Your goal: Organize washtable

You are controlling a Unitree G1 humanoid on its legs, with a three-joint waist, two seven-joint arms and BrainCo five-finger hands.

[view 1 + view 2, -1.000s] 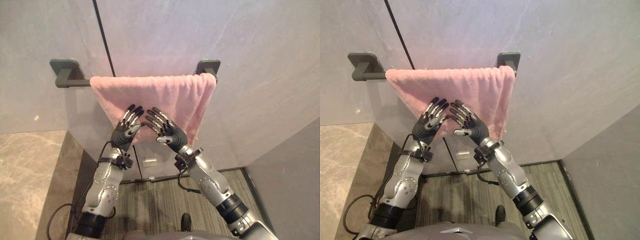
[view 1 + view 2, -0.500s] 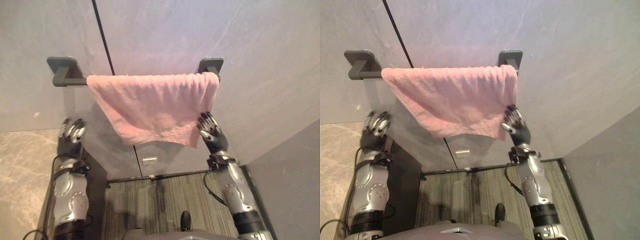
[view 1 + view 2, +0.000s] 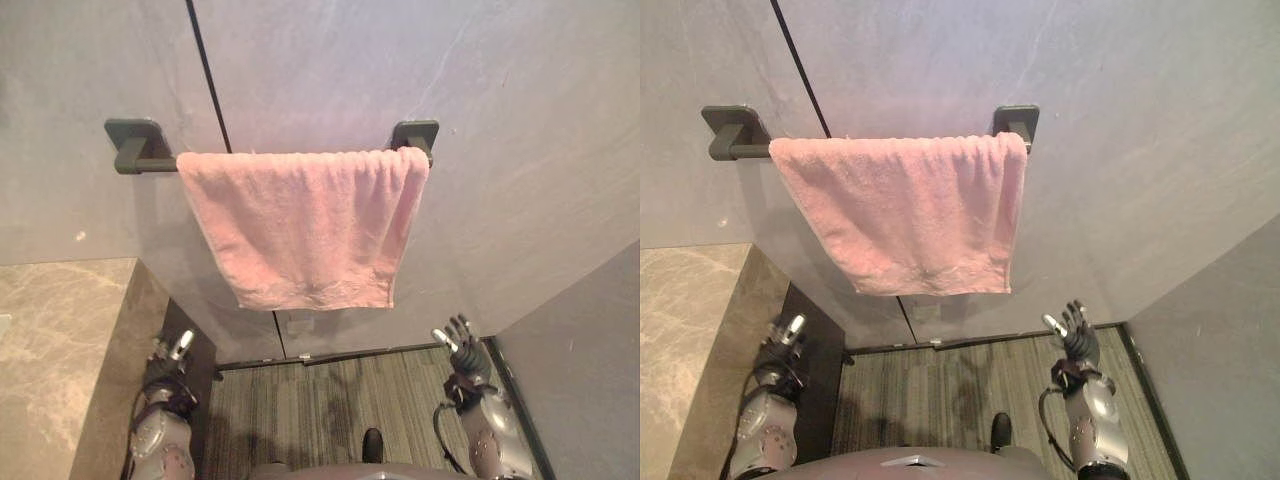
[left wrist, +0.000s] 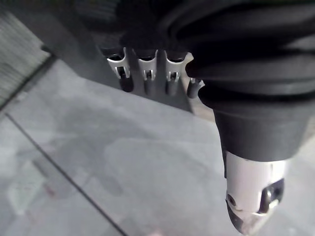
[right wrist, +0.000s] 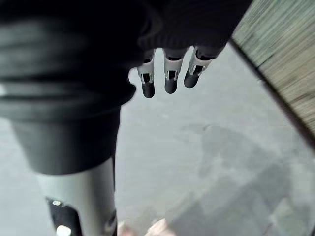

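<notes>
A pink towel [image 3: 305,225] hangs spread over a dark grey wall bar [image 3: 140,158], its lower hem level and free. My left hand [image 3: 168,358] is low at the left, beside the dark cabinet side, fingers relaxed and holding nothing. My right hand [image 3: 460,345] is low at the right above the floor, fingers straight and spread. Both hands are well below the towel and apart from it. In the wrist views my left hand's fingers [image 4: 146,71] and my right hand's fingers [image 5: 170,77] point at the bare grey wall.
A beige marble counter [image 3: 50,340] with a dark side panel [image 3: 190,350] lies at the left. A grey wall [image 3: 520,150] stands behind the towel, and another wall [image 3: 590,350] closes the right side. Striped grey carpet [image 3: 330,400] covers the floor below.
Both hands have dropped from towel height to near the floor, away from the towel. The towel now hangs straighter, with its lower edge level.
</notes>
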